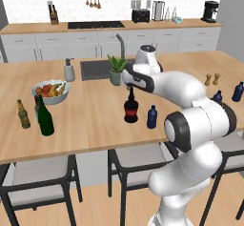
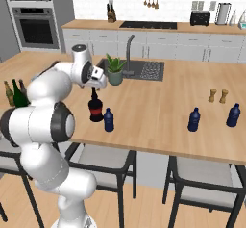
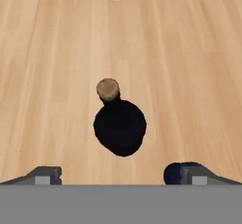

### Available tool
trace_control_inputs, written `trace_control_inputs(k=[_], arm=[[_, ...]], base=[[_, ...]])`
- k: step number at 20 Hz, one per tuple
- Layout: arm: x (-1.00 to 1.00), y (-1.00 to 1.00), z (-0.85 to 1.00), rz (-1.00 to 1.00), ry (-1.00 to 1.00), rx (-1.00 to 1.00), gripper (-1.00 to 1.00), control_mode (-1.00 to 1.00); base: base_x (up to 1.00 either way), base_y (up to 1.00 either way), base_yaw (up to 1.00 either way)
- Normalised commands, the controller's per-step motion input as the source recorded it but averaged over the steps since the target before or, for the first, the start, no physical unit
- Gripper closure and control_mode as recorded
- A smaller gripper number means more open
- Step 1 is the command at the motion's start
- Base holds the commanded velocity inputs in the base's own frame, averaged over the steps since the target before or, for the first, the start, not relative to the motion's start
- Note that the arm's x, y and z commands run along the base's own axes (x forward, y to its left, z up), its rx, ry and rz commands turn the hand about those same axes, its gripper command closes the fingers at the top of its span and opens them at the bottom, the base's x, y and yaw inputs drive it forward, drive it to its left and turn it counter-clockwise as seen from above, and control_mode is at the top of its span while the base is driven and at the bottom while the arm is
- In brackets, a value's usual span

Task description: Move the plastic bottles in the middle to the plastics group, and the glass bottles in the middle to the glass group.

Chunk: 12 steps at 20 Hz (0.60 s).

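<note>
A: What sits nearest the counter's front edge?

B: The small blue bottle [image 1: 152, 117], upright, cap pointing up. Just beside it, on its left and a touch farther back in the left base view, stands the black round bottle [image 1: 131, 109] with the red band, also upright, its thin neck running straight up.

A: And the gripper?

B: The gripper [image 3: 121, 176] hangs directly above that black bottle, looking down its long axis. In the hand view the cork top [image 3: 108, 89] and the round body lie between the two fingertips [image 3: 45, 175], which stand wide apart, touching nothing.

A: Where is the green wine bottle?

B: Over at the left end of the wooden counter [image 1: 95, 125], the wine bottle [image 1: 45, 117] stands upright just beside an olive-brown beer bottle [image 1: 23, 114]; a second bottle is partly hidden behind it. A fruit bowl [image 1: 50, 92] is just behind them.

A: And the far right?

B: Two more blue bottles [image 2: 194, 120] stand upright, near each other, with two small brown shakers [image 2: 217, 95] beyond them. Farther back a potted plant [image 2: 115, 70] stands at the sink [image 2: 139, 70].
</note>
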Motion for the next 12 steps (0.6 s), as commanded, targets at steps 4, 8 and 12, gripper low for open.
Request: trace_control_inputs(k=[4, 8, 12], arm=[[0.13, 0.08, -0.45, 0.0, 0.0, 0.0, -1.0, -1.0], [0.21, 0.01, -0.39, 0.0, 0.0, 0.0, -1.0, -1.0], [0.24, 0.0, -0.17, 0.0, 0.0, 0.0, -1.0, -1.0]], base=[[0.0, 0.0, 0.0], [0.0, 0.0, 0.0], [0.0, 0.0, 0.0]])
